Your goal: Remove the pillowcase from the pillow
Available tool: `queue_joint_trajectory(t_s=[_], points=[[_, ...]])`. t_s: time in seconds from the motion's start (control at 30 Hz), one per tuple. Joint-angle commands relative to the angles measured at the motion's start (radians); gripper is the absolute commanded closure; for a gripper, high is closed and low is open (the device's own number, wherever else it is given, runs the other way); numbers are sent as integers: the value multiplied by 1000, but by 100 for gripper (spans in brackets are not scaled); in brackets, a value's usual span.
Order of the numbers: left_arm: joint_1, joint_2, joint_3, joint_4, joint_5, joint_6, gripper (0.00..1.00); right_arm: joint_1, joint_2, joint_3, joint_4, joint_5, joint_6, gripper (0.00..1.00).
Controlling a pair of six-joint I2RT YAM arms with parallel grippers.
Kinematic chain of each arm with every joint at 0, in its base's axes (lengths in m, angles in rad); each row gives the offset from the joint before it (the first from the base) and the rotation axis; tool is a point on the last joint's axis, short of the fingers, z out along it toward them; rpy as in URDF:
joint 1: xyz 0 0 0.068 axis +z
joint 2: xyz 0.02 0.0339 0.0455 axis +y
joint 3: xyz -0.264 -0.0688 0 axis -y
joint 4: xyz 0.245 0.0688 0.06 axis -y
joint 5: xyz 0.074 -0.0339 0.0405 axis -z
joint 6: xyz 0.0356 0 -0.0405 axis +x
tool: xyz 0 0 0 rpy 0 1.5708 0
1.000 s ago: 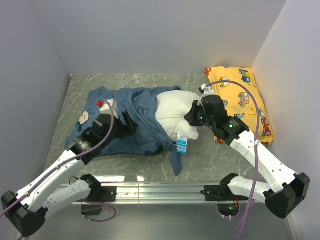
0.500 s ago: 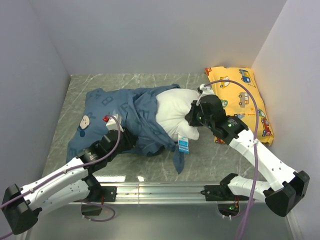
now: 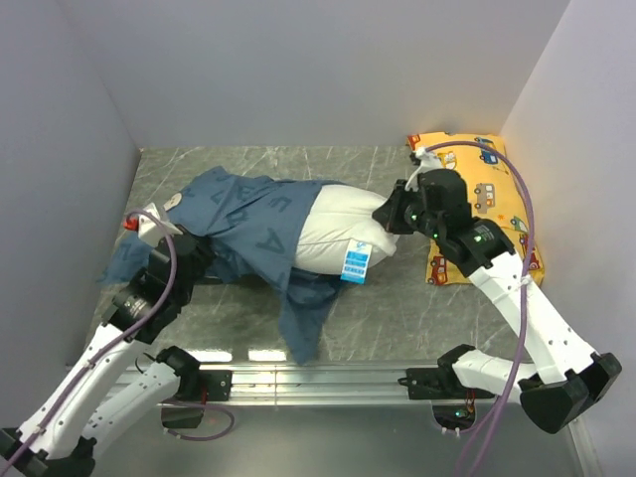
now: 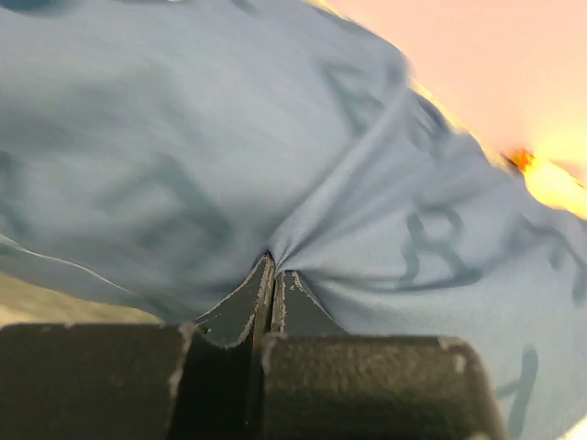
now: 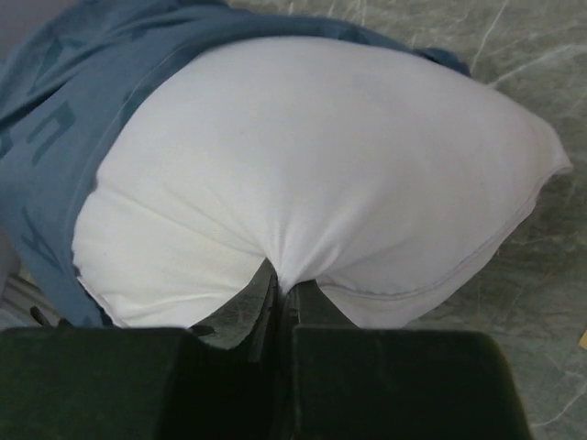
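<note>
Half the pillow (image 3: 343, 227) is bare; it lies across the table (image 3: 417, 318), long axis left-right, bare end facing right, pillowcase (image 3: 248, 211) covering the rest. Only wrist views show the left claw (image 4: 272, 280) pinching pillowcase, right claw (image 5: 280, 291) pinching pillow. Since earlier, the pillowcase stretches further left.

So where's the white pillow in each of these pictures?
Top external: the pillow sits at centre, its right end sticking out of the pillowcase.
Left wrist: not clearly in it; only a blurred pale patch top right.
Right wrist: the pillow fills the middle of the picture.
Shared landmark: the blue lettered pillowcase, centre-left from above, filling the left wrist view, along the right wrist's left edge.
</note>
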Motion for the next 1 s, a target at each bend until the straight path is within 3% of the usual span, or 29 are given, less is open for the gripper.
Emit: queue_joint_trajectory(t_s=[0.0, 0.1, 0.27, 0.5, 0.57, 0.73, 0.97], points=[[183, 35, 92, -20, -71, 144, 99, -133, -64, 55, 36, 9, -50, 100], [298, 85, 235, -22, -32, 201, 99, -159, -65, 32, 37, 1, -47, 100], [305, 148, 484, -41, -47, 325, 100, -161, -49, -49, 77, -64, -34, 100], [297, 259, 711, -90, 160, 404, 100, -101, 108, -121, 161, -188, -36, 100], [262, 311, 724, -96, 188, 401, 100, -89, 209, -135, 198, -223, -27, 100], [110, 432, 695, -69, 91, 387, 100, -3, 512, -43, 241, -211, -37, 100], [107, 648, 707, -10, 97, 396, 100, 51, 821, 58, 281, -228, -42, 100]])
